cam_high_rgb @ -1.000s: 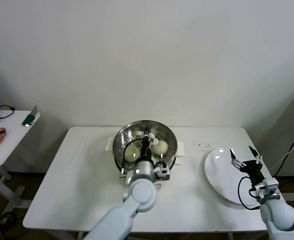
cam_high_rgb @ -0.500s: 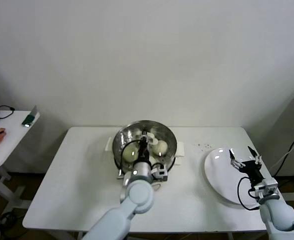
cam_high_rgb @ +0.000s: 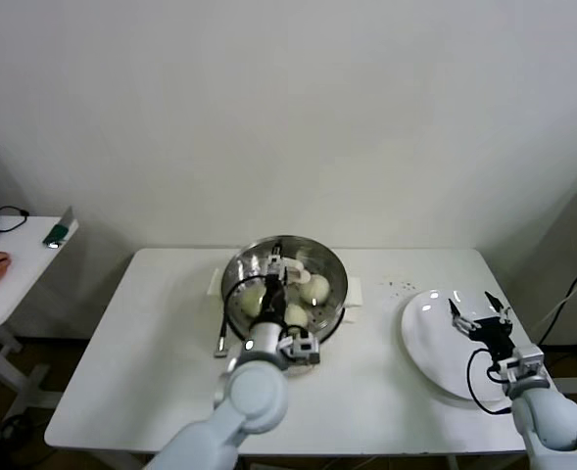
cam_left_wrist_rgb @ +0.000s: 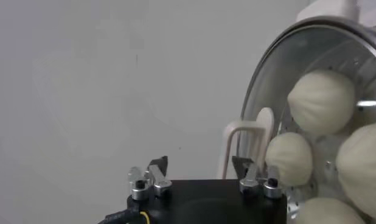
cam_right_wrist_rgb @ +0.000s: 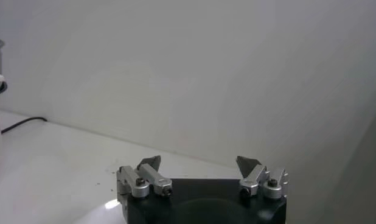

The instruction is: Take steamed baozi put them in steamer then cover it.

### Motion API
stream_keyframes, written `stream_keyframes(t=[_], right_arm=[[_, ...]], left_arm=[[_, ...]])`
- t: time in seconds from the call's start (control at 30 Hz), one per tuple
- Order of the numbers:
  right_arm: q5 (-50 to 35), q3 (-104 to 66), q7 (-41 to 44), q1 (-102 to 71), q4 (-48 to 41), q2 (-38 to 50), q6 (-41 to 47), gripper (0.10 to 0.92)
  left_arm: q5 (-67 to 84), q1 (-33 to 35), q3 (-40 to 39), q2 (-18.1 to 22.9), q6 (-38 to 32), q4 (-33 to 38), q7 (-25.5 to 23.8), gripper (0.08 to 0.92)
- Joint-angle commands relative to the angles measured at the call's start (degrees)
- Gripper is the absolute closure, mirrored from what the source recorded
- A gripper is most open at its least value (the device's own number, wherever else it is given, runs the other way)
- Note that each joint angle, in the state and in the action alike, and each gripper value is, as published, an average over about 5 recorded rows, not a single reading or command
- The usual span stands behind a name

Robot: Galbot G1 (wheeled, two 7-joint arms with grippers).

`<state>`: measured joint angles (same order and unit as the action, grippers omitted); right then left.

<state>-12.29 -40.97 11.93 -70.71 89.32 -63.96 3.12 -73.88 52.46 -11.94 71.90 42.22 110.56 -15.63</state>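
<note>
**With buns in the pot, both grippers stand open**

While the left arm reaches forward from the bottom of the head view, its white forearm runs up to the near rim of the steamer (cam_high_rgb: 286,284), and the left gripper (cam_high_rgb: 277,266) sits over the pot's inside with its fingers spread, holding nothing. Steamed baozi (cam_high_rgb: 314,288) lie on the perforated floor just beside and below that gripper; three are plain to see, and the wrist hides part of the pot. The steamer stands at the back middle of the white surface (cam_high_rgb: 151,372). Far to the right, the right arm rises at the surface's edge, and the right gripper (cam_high_rgb: 480,315) hovers over a white plate (cam_high_rgb: 427,343), fingers wide and empty, well apart from the steamer.

From the left wrist view, the left gripper (cam_left_wrist_rgb: 200,165) shows two short dark fingertips set wide apart with mostly the wall between them. Steamer (cam_left_wrist_rgb: 309,45) and four baozi (cam_left_wrist_rgb: 322,100) lie to one side, along with a cream-white bar handle (cam_left_wrist_rgb: 252,143) near the pot's rim.

From the right wrist view, the right gripper (cam_right_wrist_rgb: 200,163) has its fingertips spread wide over the surface (cam_right_wrist_rgb: 48,164), gripping nothing.
</note>
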Motion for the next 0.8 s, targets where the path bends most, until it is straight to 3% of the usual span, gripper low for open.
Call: stream_keyframes(t=[0.03, 0.23, 0.4, 0.53, 0.67, 0.8], right_arm=[[0.3, 0.3, -0.1, 0.3, 0.4, 0.2, 2.7, 0.203], [0.4, 0.4, 0.2, -0.4, 1.0, -0.1, 1.8, 0.203], [0.4, -0.2, 1.0, -1.5, 1.5, -0.8, 0.6, 0.203], [0.5, -0.4, 1.6, -2.0, 1.7, -1.4, -0.3, 0.203], [0.7, -0.3, 2.1, -2.4, 2.2, -2.2, -1.0, 0.203], [0.6, 0.2, 2.4, -2.5, 2.8, -2.9, -1.5, 0.203]], left_arm=[[6.2, 8.2, 2.1, -6.0, 1.3, 10.2, 2.5, 0.241], [17.1, 12.5, 13.2, -7.9, -8.2, 14.1, 13.2, 0.179], [39.1, 19.5, 28.6, -8.8, -20.6, 16.2, 24.8, 0.177], [57.3, 26.2, 41.8, -6.6, -31.3, 14.9, 31.3, 0.177], [69.4, 32.7, 50.3, -3.6, -40.6, 10.4, 34.1, 0.177], [79.0, 36.7, 53.4, -1.7, -45.6, 6.4, 32.4, 0.177]])
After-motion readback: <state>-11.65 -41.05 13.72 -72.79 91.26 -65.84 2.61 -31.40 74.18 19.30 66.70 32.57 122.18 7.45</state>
